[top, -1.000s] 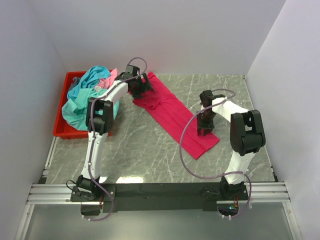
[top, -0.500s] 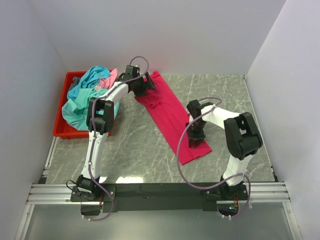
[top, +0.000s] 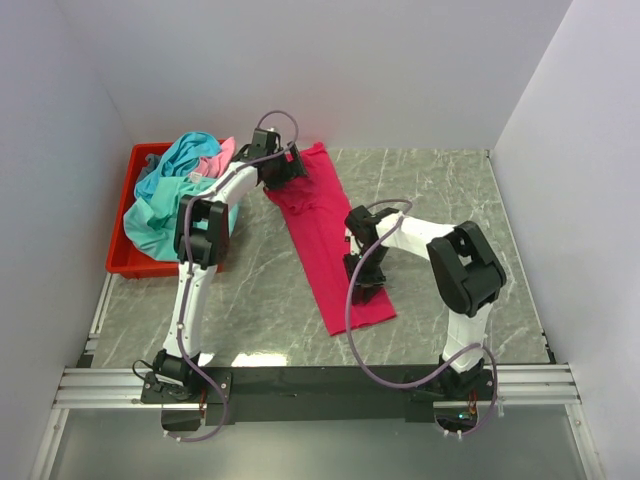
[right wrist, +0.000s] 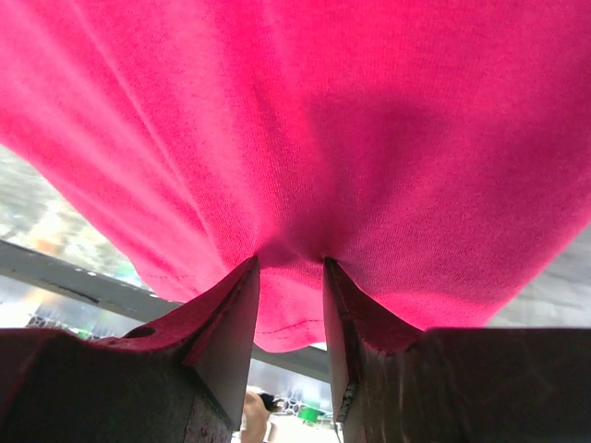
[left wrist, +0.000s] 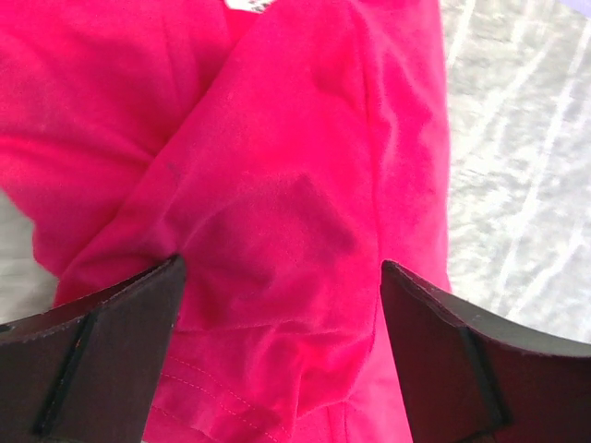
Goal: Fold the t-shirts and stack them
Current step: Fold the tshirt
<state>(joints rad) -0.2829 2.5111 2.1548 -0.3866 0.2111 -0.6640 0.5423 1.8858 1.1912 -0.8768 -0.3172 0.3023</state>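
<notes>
Top view: magenta-red t-shirt point(top: 318, 220) lies as a long narrow strip on the marble desk point(top: 260, 290), running from the far centre toward the near right. Left end effector point(top: 285, 168) sits on its far end, right end effector point(top: 362, 288) on its near end. Teal t-shirt point(top: 160, 215) and pink t-shirt point(top: 215, 160) are heaped in the red bin point(top: 120, 262) at far left. Left wrist: left end effector point(left wrist: 282, 277) released, fingers point(left wrist: 102, 351) spread wide over bunched magenta-red t-shirt point(left wrist: 295, 185); desk point(left wrist: 517, 185) shows beside it. Right wrist: right end effector point(right wrist: 291, 268) part open, its fingertips apart and resting on the magenta-red t-shirt point(right wrist: 323, 120).
</notes>
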